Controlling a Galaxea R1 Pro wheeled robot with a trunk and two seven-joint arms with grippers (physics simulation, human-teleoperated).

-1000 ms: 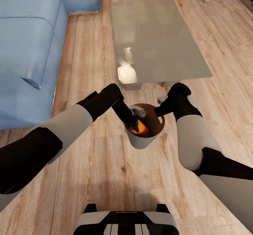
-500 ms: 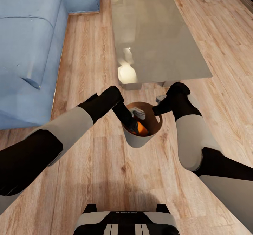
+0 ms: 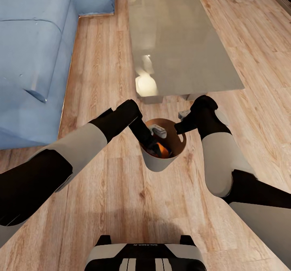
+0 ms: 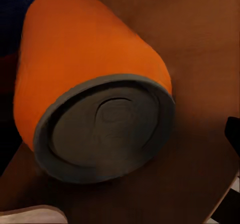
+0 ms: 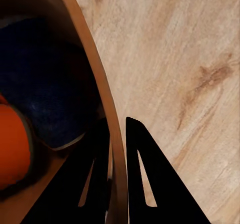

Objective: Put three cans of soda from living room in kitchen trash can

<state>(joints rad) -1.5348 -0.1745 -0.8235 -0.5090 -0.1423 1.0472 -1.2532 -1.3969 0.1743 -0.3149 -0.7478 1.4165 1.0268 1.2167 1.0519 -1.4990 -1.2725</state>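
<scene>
The bin hangs just above the wood floor, near the close end of the glass coffee table, with the sofa at far left. The right end effector is pinched on the bin's rim, one finger inside the wall and one outside, and carries it. The left end effector reaches down into the bin beside an orange can; whether its fingers have let go of that can cannot be told. The left wrist view has the can lying on its side against the brown inner wall, grey top toward the camera. The right wrist view shows a blue can at the bottom and the edge of an orange one beside it.

The step in hand appears to be dropping a can into the held bin. To do it well, the left fingers should open fully and lift straight up without dragging on the can or knocking the rim, since the right grip is a thin pinch and a sideways nudge could twist the bin loose. The bin should stay level while the arm clears.
</scene>
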